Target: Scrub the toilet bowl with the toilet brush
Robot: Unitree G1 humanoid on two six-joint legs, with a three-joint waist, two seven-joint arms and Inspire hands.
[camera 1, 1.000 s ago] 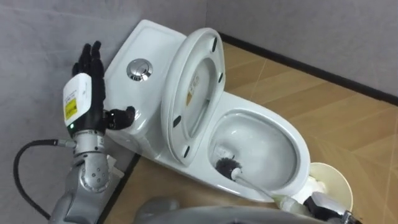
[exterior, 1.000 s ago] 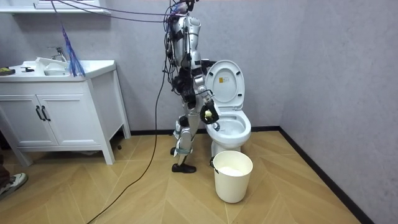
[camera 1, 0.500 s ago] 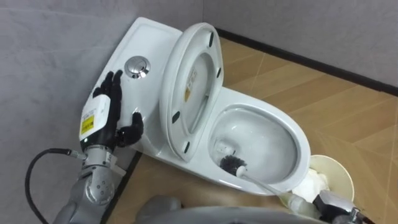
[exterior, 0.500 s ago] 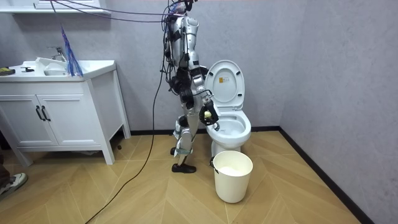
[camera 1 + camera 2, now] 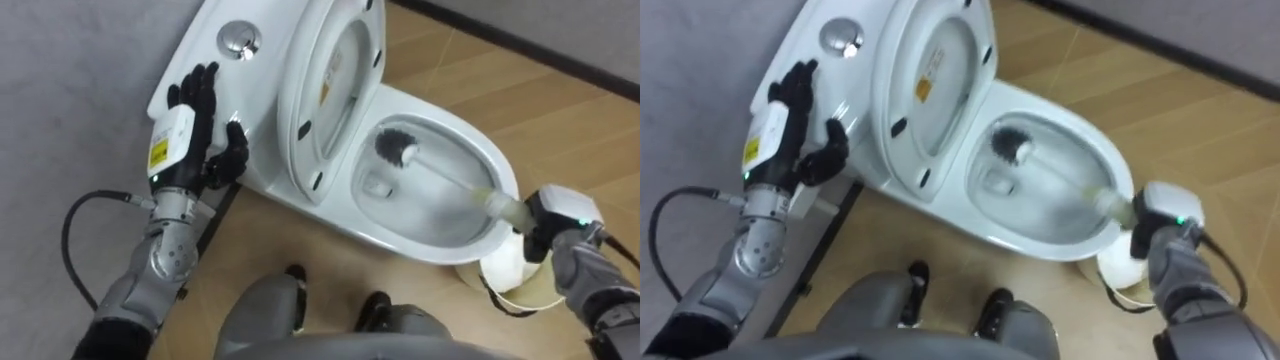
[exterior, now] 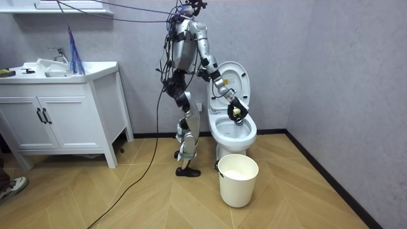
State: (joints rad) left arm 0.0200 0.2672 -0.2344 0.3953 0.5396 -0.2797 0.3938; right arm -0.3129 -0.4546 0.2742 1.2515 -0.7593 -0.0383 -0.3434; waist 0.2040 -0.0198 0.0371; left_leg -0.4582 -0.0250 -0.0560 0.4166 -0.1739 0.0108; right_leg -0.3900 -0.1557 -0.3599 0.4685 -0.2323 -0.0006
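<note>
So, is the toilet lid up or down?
Up. The lid stands raised by the tank, and the bowl lies open with the toilet brush dipped in.

Brush inside toilet bowl

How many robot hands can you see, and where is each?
2. The left hand is open beside the toilet tank; the right hand grips the brush, whose head is in the bowl.
</note>
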